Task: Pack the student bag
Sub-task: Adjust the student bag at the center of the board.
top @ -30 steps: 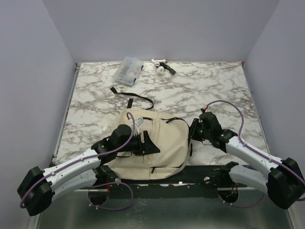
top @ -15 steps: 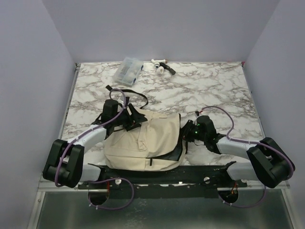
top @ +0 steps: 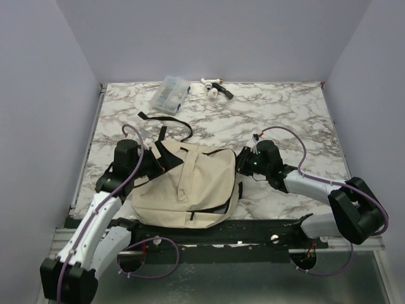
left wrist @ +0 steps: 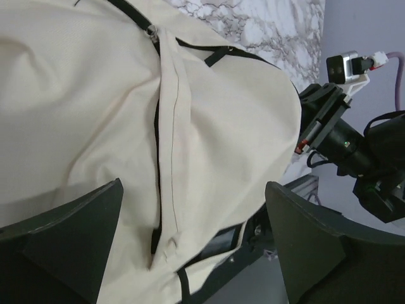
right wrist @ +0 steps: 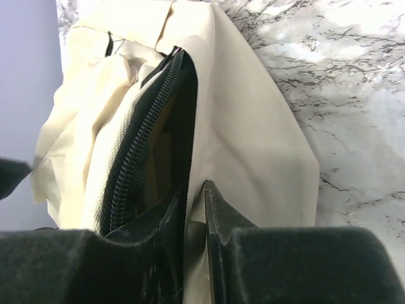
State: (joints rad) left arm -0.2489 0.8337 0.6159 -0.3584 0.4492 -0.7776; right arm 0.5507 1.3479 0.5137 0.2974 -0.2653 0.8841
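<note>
- Student bag, where exactly?
- On the marble table, at the near edge, between the 2 arms. Lying flat, with a gripper at each side.
- And which way from the right gripper?
- Directly to its left. Closed on the beige edge of the bag, just beside the open zipper, with thin fabric pinched between the 2 fingers. Black lining visible inside the gap.
- And the left gripper, also holding?
- No. Spread wide open, fingers well apart, with beige fabric in front of them at the far-left corner. Nothing clamped there.
- Long axis of the bag?
- Hard to say with such soft cloth. Seems to run roughly left to right across the table, a little slanted, from near-left to far-right. With black straps trailing out to the far-left, and the open mouth facing right, toward the closed gripper.
- So, the nearer arm for the opening?
- The right one, clearly, being on the rim itself. Probably a matter of lifting this rim up and away to the right, to widen the mouth, with the left one pressing or gripping the opposite side.
- And things to pack?
- Only a clear plastic box and some small white and black pieces at the far edge, well apart from the bag. Cannot tell whether meant for the bag.
</note>
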